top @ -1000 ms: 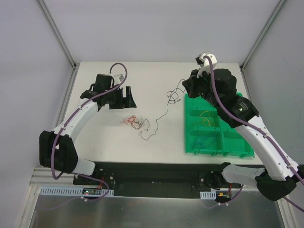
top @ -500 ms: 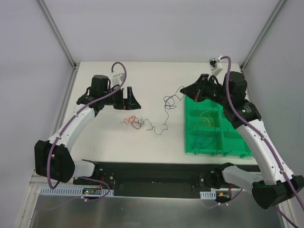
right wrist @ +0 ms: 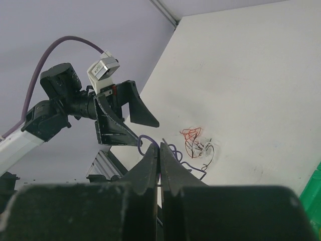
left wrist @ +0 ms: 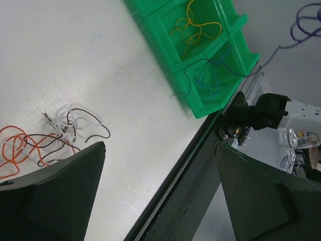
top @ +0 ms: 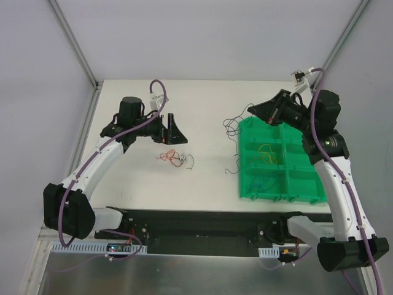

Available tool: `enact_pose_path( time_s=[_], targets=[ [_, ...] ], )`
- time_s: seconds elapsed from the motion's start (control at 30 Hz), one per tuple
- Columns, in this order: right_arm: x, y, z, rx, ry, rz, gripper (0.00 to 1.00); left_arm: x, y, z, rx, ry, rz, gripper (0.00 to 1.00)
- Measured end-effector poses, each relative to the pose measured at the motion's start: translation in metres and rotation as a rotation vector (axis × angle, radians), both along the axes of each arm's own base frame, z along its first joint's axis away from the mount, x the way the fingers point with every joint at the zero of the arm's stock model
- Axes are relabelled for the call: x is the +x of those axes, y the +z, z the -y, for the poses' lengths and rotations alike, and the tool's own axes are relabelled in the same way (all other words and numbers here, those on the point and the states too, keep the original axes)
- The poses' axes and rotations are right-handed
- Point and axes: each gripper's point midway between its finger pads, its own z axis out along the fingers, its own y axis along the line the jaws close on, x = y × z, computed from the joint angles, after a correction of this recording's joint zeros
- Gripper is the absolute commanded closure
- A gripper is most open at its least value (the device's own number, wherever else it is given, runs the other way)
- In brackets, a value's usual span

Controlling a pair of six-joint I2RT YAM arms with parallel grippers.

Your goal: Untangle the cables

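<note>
Right fingers (right wrist: 153,161) clamped on dark cable (top: 233,125); left fingers (top: 175,131) apart. Risk: dangling tail snags green tray (top: 243,184) rim.

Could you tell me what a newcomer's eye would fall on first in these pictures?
The bright green tray on the right holds a few thin wires. At its far left corner the right gripper is shut on a dark wire that dangles. A red, white and black tangle lies by the open left gripper.
</note>
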Motion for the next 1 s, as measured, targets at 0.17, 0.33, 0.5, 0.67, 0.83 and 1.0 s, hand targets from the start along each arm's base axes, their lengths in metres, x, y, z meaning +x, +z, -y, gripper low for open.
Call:
enact_pose_path(
  time_s=[0.17, 0.33, 0.5, 0.67, 0.83, 1.0],
  targets=[
    [0.000, 0.013, 0.003, 0.033, 0.003, 0.012, 1.00, -0.013, 0.008, 0.014, -0.072, -0.077, 0.014, 0.11],
    [-0.005, 0.024, -0.004, 0.095, 0.051, 0.017, 1.00, -0.045, 0.024, 0.037, -0.151, -0.205, 0.089, 0.16],
    [-0.008, 0.014, -0.011, 0.131, 0.089, -0.016, 1.00, -0.058, 0.043, 0.043, -0.207, -0.258, 0.170, 0.20],
    [-0.021, -0.006, -0.033, 0.125, 0.162, -0.063, 1.00, -0.057, 0.051, 0.043, -0.226, -0.257, 0.226, 0.06],
    [-0.044, -0.034, -0.069, 0.095, 0.247, -0.127, 1.00, -0.062, 0.056, 0.030, -0.206, -0.169, 0.336, 0.14],
    [-0.048, -0.052, -0.093, 0.059, 0.244, -0.172, 1.00, -0.060, 0.070, 0.023, -0.192, -0.108, 0.471, 0.23]
  ],
)
